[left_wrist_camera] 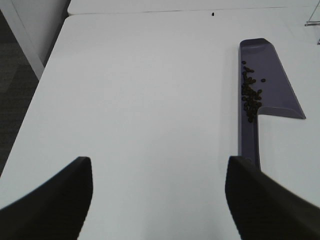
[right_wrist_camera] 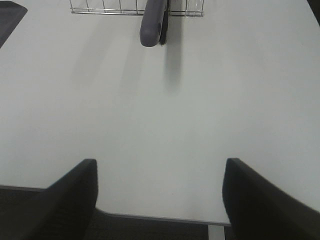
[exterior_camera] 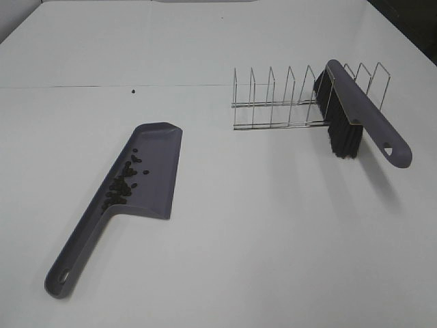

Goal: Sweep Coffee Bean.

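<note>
Gaping wide, left gripper (left_wrist_camera: pixel 159 200) holds nothing, fingers above bare white table (left_wrist_camera: pixel 140 100). Right gripper (right_wrist_camera: pixel 159 197) equally spread, empty, at table edge. Small dark oval coffee beans (exterior_camera: pixel 123 183) lie heaped inside grey plastic dustpan (exterior_camera: pixel 153 198), along its side wall. Grey-handled black-bristled brush (exterior_camera: pixel 355 116) rests in wire rack (exterior_camera: pixel 273 102).
</note>
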Motion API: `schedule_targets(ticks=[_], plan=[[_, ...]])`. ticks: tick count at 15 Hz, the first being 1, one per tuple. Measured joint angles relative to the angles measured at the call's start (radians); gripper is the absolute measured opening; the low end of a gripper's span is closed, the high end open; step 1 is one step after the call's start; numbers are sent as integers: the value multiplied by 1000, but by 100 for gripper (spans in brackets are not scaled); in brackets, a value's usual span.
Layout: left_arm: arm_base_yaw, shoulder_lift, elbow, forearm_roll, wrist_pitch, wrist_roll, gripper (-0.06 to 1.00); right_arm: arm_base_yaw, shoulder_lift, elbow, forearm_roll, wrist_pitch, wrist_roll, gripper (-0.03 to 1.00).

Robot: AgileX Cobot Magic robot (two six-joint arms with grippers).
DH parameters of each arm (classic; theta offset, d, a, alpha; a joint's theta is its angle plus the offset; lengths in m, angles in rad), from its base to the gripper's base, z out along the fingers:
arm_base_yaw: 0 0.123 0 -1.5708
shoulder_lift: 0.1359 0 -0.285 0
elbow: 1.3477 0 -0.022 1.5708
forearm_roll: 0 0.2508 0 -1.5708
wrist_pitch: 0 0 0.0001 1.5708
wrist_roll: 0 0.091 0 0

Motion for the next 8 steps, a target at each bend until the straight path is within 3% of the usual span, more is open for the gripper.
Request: schedule_targets(ticks=[2, 3, 8], plan=[[0, -2, 37, -5, -79, 27, 66, 0, 0, 21, 1, -48, -3, 61], [0, -3, 38, -7, -89, 30, 66, 0, 0, 39, 1, -90, -4, 61], [0, -3, 38, -7, -91, 30, 66, 0, 0, 49, 1, -115, -4, 61]])
